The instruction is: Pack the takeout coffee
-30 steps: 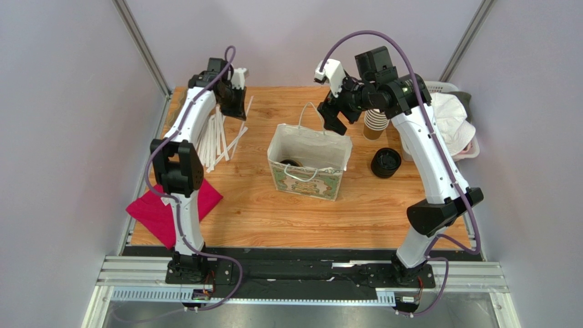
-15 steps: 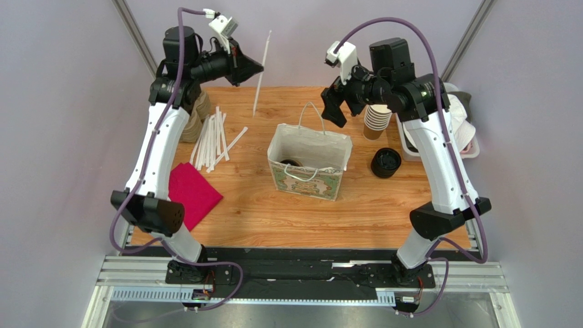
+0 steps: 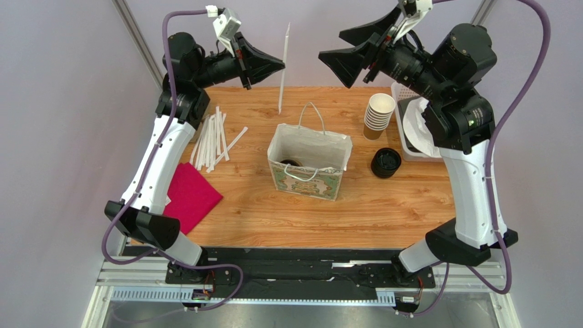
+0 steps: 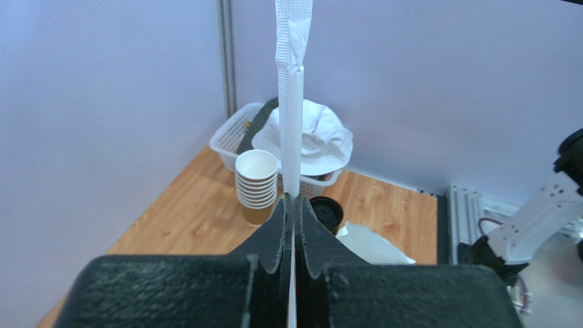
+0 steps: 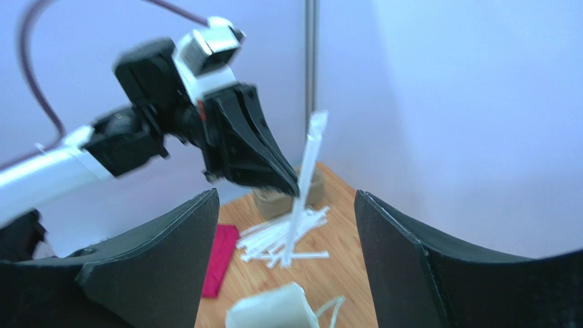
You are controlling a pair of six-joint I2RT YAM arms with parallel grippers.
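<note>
Table [image 3: 383,205]: we see left gripper [image 3: 281,65] newly raised, pinching 1 straw [image 3: 281,92], apparently for the bag [image 3: 308,179]; right gripper [image 3: 330,44] withdrawn, jaws spread, empty.

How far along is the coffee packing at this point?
Done, apparently: the takeout coffee seems packed, since a dark round lid shows inside the paper bag. In hand: the left fingers are shut on a wrapped straw, held upright above the table; the right fingers stand open, raised facing it. Left: the straw is not yet in the bag, and the red napkin lies outside it.
</note>
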